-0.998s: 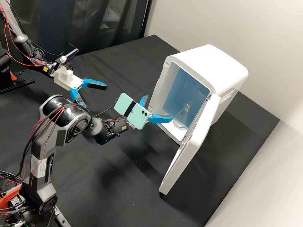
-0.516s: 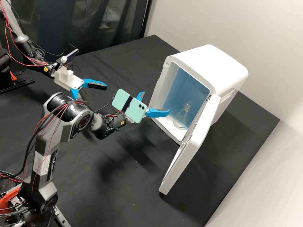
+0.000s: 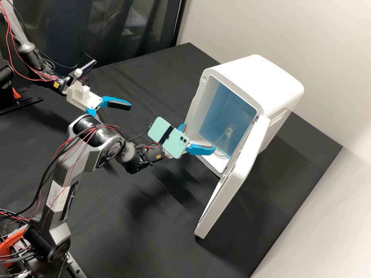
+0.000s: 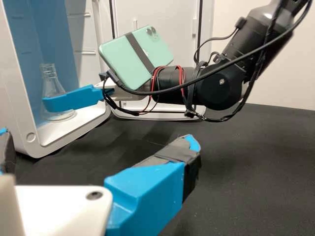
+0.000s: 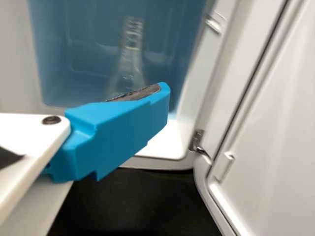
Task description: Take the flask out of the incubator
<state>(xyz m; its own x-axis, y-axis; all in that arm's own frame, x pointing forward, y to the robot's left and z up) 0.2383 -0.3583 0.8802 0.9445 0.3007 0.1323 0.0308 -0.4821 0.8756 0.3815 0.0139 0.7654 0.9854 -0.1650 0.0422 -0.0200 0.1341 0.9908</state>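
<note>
At incubator (image 3: 251, 77) mouth | right hand (image 3: 198, 139) spread near flask (image 3: 228, 135) | left hand (image 3: 110, 109) spread

Flask (image 3: 228, 135) in the incubator (image 3: 255, 85)
It stands on the incubator's floor; the right gripper (image 3: 197, 139) is at the incubator's mouth, the left gripper (image 3: 110, 109) well apart.

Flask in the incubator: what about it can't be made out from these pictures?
- Base of the flask: high view, partly hidden behind a finger of the right gripper.
- Its lower body: right wrist view, covered by that gripper's own finger; the glass is blurred.
- Any contents: too small and clear to tell in all views.
</note>
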